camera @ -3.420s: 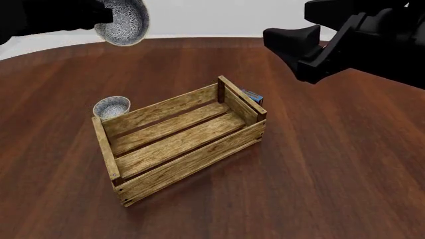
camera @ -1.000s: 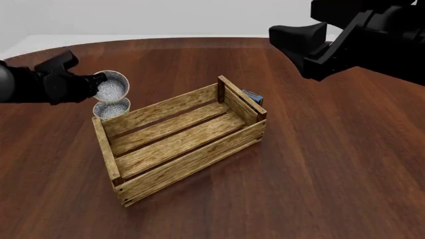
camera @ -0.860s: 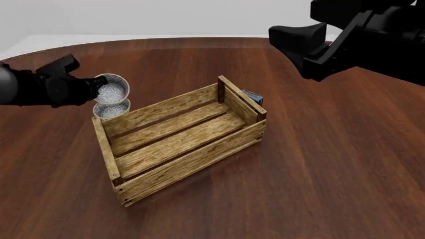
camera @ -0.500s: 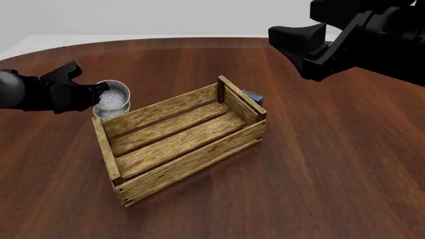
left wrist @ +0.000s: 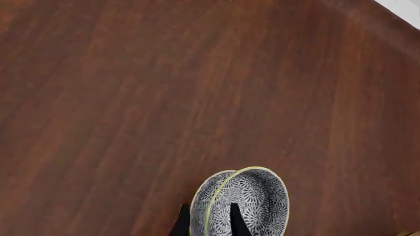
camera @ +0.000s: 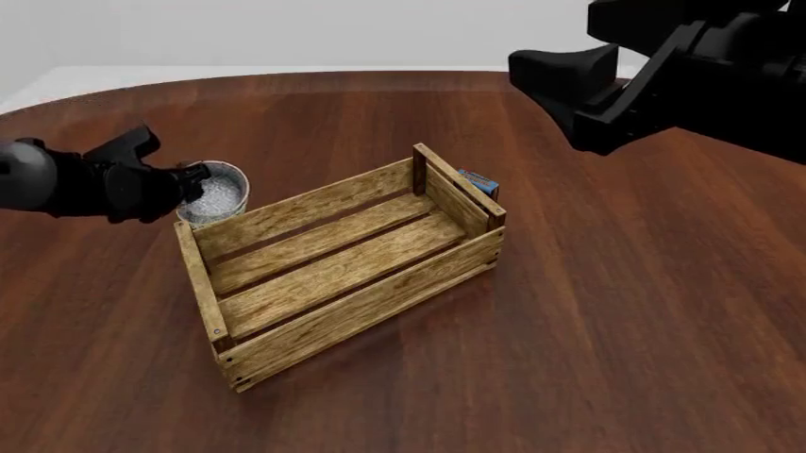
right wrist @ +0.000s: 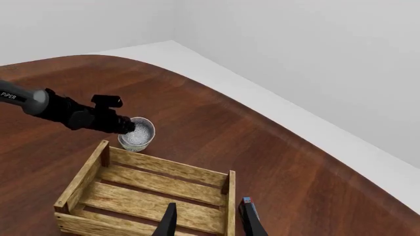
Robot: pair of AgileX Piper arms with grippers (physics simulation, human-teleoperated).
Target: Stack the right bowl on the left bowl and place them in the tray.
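My left gripper (camera: 192,176) stands open around the rim of the right bowl (camera: 217,189), one finger inside and one outside, as the left wrist view shows with the two dark tips (left wrist: 237,222) straddling the patterned edge. Over the last few seconds I have brought this bowl down from high above the table, and half a second ago it was still riding a little above the other one; now it sits nested in the left bowl (left wrist: 198,204), whose rim I can see only as a thin second edge beside the upper one. In the front view the two read as a single bowl standing on the table (camera: 605,311), just outside the tray's (camera: 340,269) far-left corner. So I judge the stacking done, or all but done; I cannot tell whether the upper bowl is fully seated. What is left is to get the pair into the tray, which holds nothing yet. My right gripper (right wrist: 206,219) hangs high above the tray's right end, fingers apart and holding nothing, with the small blue box (right wrist: 247,201) just outside that end wall.
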